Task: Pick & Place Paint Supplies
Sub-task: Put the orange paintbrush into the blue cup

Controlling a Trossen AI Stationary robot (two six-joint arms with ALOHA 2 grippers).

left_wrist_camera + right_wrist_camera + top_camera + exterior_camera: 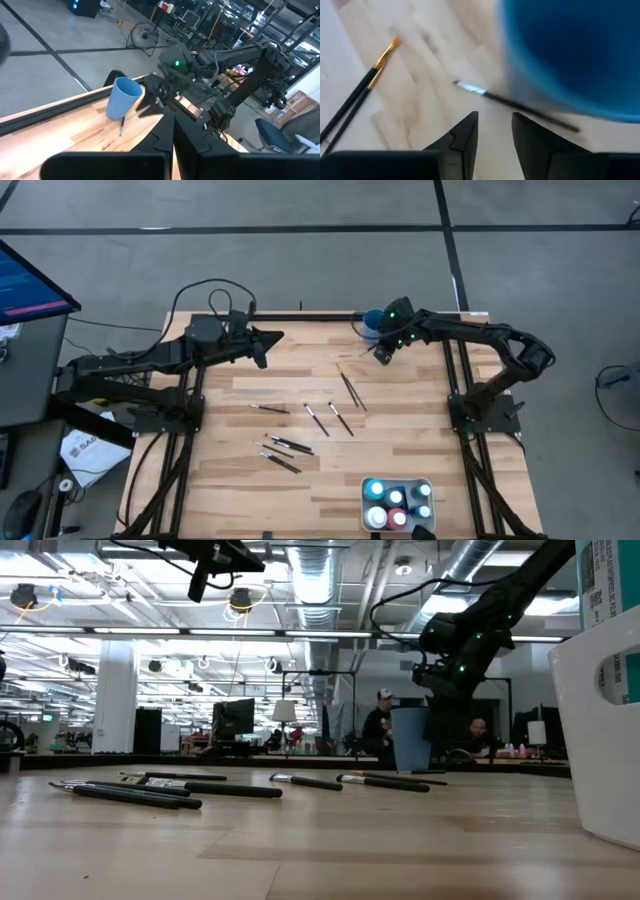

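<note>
Hovering just beside the round blue plastic cup (372, 323), the right gripper (383, 353) has its fingers apart with nothing between them; a thin dark paintbrush (515, 105) with a pale tip lies on the pale wooden tabletop (230, 500) touching the cup's base. Other thin dark paintbrushes (300, 425) lie scattered near the tabletop's middle, well apart from the cup. Small paint bottles (397, 502) with light caps stand in the white rectangular tray (366, 484), far from the cup. The left gripper (260, 348), fingers together, hangs above the tabletop.
</note>
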